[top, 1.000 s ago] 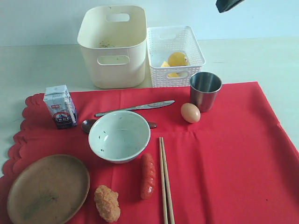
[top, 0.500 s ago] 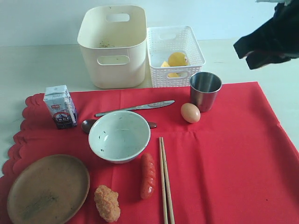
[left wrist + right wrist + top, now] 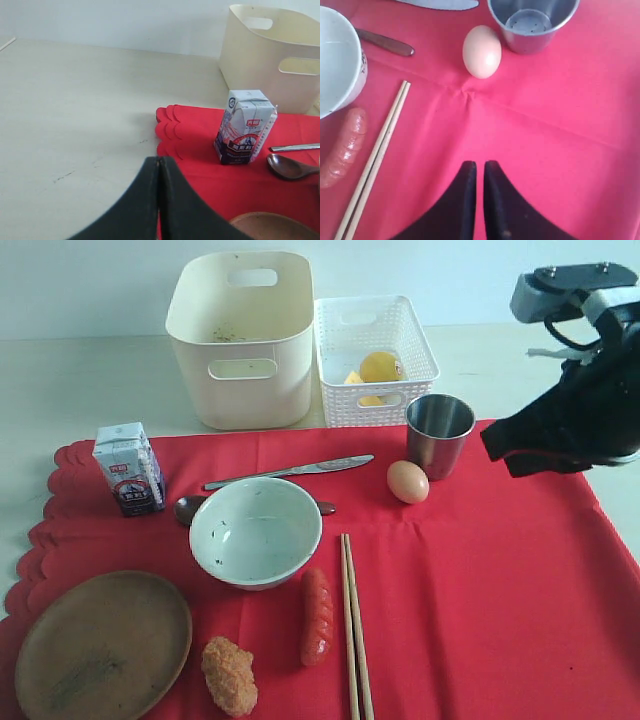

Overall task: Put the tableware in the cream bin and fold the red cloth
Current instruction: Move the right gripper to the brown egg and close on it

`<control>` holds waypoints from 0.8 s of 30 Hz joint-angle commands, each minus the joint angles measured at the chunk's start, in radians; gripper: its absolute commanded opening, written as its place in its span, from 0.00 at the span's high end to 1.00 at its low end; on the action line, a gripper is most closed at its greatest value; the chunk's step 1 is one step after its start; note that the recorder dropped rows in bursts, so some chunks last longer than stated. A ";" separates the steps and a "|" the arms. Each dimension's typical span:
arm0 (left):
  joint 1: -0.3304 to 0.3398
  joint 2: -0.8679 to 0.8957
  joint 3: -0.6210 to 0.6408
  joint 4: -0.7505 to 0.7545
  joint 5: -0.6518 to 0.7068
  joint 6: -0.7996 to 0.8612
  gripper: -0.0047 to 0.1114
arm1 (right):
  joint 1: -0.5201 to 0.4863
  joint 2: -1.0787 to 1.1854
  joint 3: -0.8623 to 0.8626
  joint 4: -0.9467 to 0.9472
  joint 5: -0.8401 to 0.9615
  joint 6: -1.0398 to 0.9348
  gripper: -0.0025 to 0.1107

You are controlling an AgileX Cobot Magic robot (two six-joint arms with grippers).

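Right half of red cloth (image 3: 500, 580) bare, open for passage. Just beside cup (image 3: 440, 432) sits egg (image 3: 407, 481). Around bowl (image 3: 256, 531): knife (image 3: 290, 470) and spoon (image 3: 187, 509) on far side, sausage (image 3: 317, 615) and chopsticks (image 3: 352, 620) near. Top of cream bin (image 3: 240, 340) open, basket (image 3: 375, 360) alongside.

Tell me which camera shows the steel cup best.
The exterior view: the whole cup stands upright on the red cloth, beside the egg. The right wrist view shows it closer, looking inside, but cut off at the frame edge. The left wrist view misses it.
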 commanded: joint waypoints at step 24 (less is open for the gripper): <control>0.002 -0.006 0.002 0.000 -0.011 0.001 0.96 | 0.001 0.125 0.062 -0.001 -0.139 -0.030 0.92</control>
